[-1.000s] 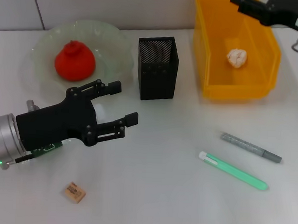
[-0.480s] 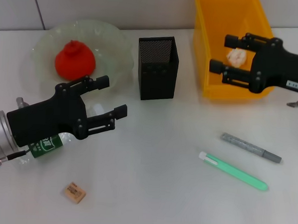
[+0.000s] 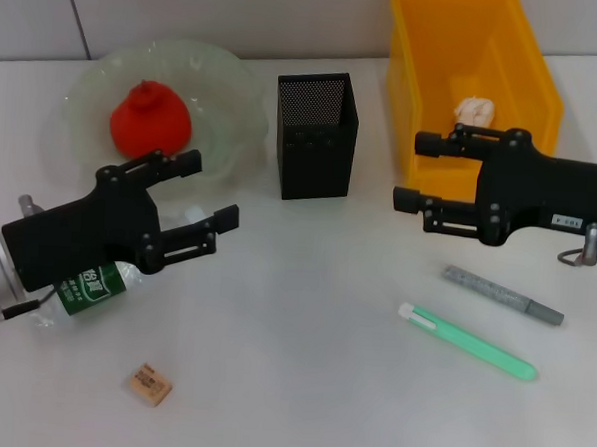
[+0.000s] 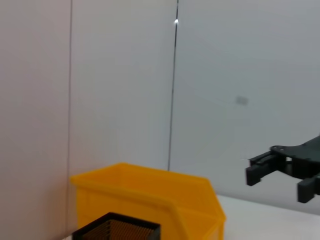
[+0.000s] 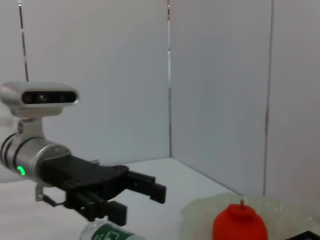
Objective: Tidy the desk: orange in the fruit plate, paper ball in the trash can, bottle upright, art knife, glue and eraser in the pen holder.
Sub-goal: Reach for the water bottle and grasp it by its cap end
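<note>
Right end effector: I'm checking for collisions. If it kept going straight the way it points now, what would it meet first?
Probably the pen holder. The open right end effector points toward the robot's left, roughly at the holder's lower part. Its height above the table is unclear, so it may pass in front instead, toward the left end effector.

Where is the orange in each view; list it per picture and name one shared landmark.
Head view: orange lies in the fruit plate, upper left, behind the left gripper.
Left wrist view: not in it.
Right wrist view: orange at the lower edge, right of centre, in the plate.
Shared landmark: the black pen holder, in all three views.
</note>
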{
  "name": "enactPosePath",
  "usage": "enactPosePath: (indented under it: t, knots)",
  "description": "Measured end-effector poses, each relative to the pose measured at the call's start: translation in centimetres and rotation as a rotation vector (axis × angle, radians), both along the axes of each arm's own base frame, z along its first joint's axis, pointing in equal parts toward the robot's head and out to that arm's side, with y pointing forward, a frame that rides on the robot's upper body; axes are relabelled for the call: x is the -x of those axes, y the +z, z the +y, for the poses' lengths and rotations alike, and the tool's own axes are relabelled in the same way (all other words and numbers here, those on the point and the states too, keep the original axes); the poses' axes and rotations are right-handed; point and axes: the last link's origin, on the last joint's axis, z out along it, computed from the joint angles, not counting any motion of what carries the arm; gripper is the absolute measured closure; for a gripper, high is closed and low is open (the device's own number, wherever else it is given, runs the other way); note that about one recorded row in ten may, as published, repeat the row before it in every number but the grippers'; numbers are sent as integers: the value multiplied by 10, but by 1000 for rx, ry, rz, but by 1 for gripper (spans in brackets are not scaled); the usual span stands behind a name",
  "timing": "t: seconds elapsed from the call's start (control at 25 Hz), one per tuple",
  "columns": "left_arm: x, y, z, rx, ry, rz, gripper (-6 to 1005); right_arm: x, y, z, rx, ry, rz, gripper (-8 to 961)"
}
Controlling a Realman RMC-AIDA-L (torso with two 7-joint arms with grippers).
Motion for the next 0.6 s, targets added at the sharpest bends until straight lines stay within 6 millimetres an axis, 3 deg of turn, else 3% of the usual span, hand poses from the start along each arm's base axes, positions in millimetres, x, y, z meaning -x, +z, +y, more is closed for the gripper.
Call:
enactPosePath:
  t: [0.36, 0.6]
  knots:
    - [18, 17, 10, -36, 53, 194, 291, -5, -3, 0, 8, -24, 0, 261]
    - [14, 28, 16, -23, 67, 342, 293, -7, -5, 1, 8, -35, 5, 262]
